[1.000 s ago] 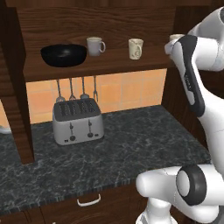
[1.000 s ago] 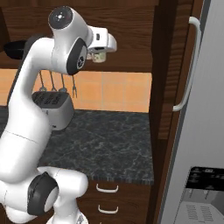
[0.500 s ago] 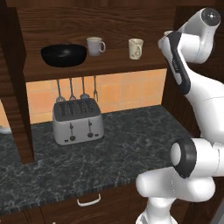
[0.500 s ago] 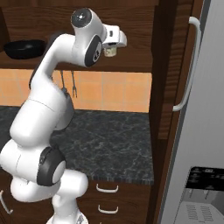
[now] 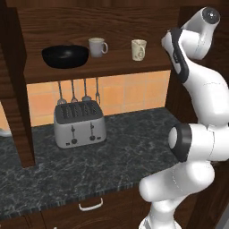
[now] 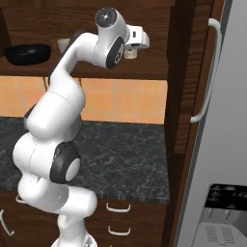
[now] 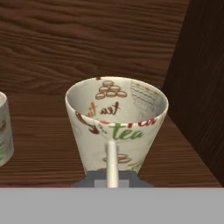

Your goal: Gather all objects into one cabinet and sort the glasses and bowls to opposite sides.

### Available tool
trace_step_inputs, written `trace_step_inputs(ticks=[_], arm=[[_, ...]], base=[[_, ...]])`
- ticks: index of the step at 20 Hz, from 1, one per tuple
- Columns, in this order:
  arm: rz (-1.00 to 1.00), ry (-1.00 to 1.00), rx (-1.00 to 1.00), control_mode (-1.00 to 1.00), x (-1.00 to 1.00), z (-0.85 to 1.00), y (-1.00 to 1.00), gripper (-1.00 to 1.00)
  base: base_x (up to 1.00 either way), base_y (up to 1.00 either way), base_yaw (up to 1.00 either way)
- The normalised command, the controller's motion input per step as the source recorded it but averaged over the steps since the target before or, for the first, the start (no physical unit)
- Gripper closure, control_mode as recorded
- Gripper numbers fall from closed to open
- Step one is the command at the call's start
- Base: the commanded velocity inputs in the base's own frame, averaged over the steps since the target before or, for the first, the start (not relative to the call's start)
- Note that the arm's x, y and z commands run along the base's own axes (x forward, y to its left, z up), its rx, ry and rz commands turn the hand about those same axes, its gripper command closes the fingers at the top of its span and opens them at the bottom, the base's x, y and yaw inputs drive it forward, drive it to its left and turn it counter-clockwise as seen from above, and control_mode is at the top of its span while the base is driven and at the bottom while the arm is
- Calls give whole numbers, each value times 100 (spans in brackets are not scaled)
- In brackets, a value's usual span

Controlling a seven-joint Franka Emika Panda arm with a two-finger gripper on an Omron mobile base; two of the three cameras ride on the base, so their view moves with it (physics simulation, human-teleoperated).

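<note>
- Left base view: on the dark brown wooden cabinet shelf (image 5: 98, 67) a wide glossy black bowl (image 5: 65, 55) sits at the left end, a pale grey handled mug (image 5: 97, 46) just beside it, and a small cream patterned cup (image 5: 138, 49) further right. Three items look gathered; the mug next to the bowl may need shifting toward the cups.
- Right base view: the arm's end effector (image 6: 131, 50) reaches to the shelf's right part, where a second cream cup (image 6: 129, 52) shows at it.
- Hand view: this cream tea-print cup (image 7: 116, 127) is upright at the shelf's right end beside the cabinet wall, the end effector clamped on its handle. Release appears to remain.
</note>
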Motion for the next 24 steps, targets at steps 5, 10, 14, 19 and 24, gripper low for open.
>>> trace_step_inputs(ticks=[5,10,14,19,24], arm=[[0,0,0,-100,-12,-26,-9,100],[0,-3,0,-100,0,-59,-6,100],[0,-1,0,-100,7,-49,-16,100],[0,-1,0,-100,29,-42,-21,100],[0,0,1,-100,85,-12,-35,100]], base=[[0,0,0],[0,0,0],[0,0,0],[0,0,0],[0,0,0]])
